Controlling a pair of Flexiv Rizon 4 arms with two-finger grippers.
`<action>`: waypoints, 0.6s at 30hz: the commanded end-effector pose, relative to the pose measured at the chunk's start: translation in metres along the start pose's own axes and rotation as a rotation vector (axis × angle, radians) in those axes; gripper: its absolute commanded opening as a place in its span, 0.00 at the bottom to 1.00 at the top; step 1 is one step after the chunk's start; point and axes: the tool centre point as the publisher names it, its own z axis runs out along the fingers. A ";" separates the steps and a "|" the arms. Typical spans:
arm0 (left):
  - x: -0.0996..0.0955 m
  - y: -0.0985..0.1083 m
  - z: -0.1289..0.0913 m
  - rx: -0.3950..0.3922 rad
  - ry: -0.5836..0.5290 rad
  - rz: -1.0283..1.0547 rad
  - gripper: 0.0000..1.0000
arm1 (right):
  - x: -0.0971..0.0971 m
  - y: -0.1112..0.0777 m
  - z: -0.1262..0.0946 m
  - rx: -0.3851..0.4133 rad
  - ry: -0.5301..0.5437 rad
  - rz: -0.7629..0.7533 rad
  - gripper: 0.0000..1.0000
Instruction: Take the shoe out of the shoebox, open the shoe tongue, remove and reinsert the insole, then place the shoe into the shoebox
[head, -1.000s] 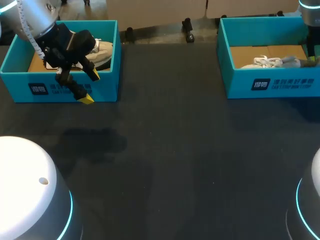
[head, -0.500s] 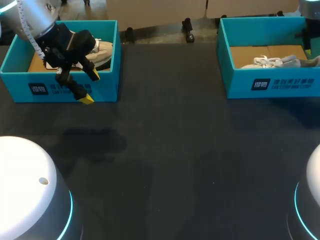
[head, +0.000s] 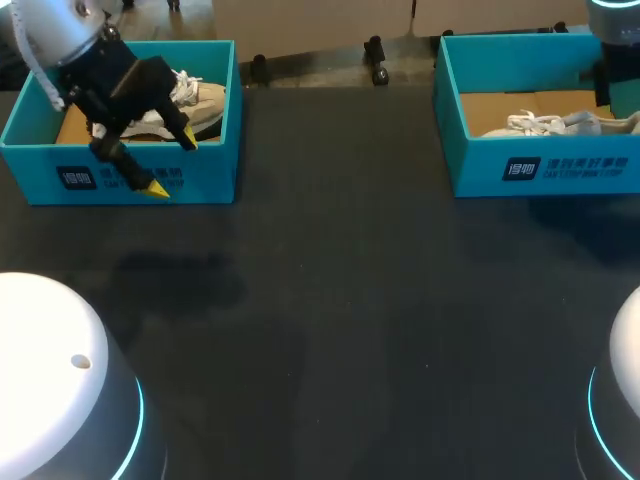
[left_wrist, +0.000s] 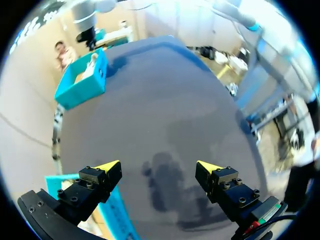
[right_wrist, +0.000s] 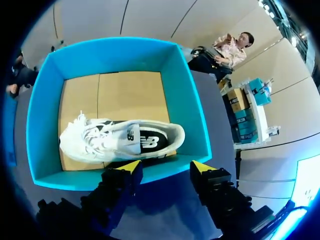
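While the right tool (right_wrist: 166, 167), fingers wide apart and empty, hovers above the white lace-up shoe (right_wrist: 120, 140) lying in the teal cardboard shoebox (right_wrist: 187, 100), the left tool (left_wrist: 159, 167) hangs fully open, holding nothing, near a second teal box (head: 215, 170).

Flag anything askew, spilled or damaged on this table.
Nothing stands out. The left shoebox holds the left shoe. The right shoebox holds the right shoe, which sits upright on its sole with loose laces; nothing has spilled. The left gripper and right gripper are open and empty.
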 end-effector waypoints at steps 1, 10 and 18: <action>-0.023 0.002 -0.001 -0.104 0.011 0.328 1.00 | -0.001 -0.005 0.000 0.000 -0.001 0.004 0.57; -0.063 0.017 -0.009 -0.315 0.030 0.493 1.00 | -0.004 -0.014 0.004 0.026 -0.031 0.013 0.52; -0.074 0.021 -0.010 -0.362 -0.029 0.475 1.00 | -0.005 -0.014 0.006 0.036 -0.032 0.035 0.54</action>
